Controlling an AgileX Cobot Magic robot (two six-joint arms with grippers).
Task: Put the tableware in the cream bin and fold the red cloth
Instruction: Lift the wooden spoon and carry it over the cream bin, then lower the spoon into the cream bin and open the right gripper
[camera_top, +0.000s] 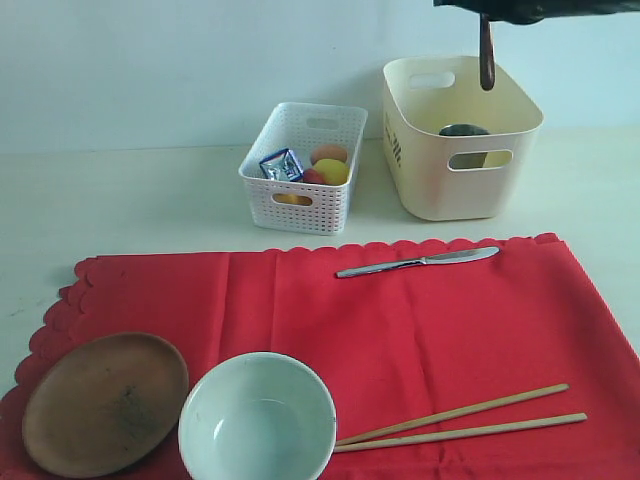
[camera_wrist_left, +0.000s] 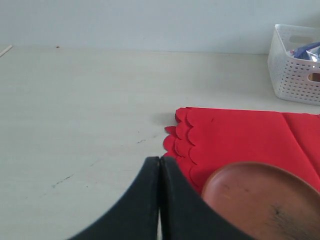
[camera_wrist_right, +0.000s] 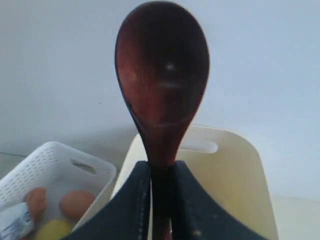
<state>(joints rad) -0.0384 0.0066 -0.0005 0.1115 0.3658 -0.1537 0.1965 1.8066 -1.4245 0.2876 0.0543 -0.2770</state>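
My right gripper (camera_wrist_right: 161, 167) is shut on the dark wooden spoon (camera_wrist_right: 162, 85), which is held bowl-up (camera_top: 487, 55) over the cream bin (camera_top: 425, 180). The steel cup (camera_top: 464, 131) lies inside that bin. The red cloth (camera_top: 420, 330) lies spread flat; on it sit the metal knife (camera_top: 418, 262), two chopsticks (camera_top: 460, 420), the pale bowl (camera_top: 258, 418) and the brown wooden plate (camera_top: 105, 402). My left gripper (camera_wrist_left: 160, 162) is shut and empty, well above the table, short of the cloth's scalloped corner (camera_wrist_left: 180, 137) and the plate (camera_wrist_left: 260, 200).
A white perforated basket (camera_top: 300, 190) with the egg, lemon and blue-and-white packet stands left of the cream bin. Bare pale table (camera_wrist_left: 75, 115) stretches left of the cloth. A wall runs behind the bins.
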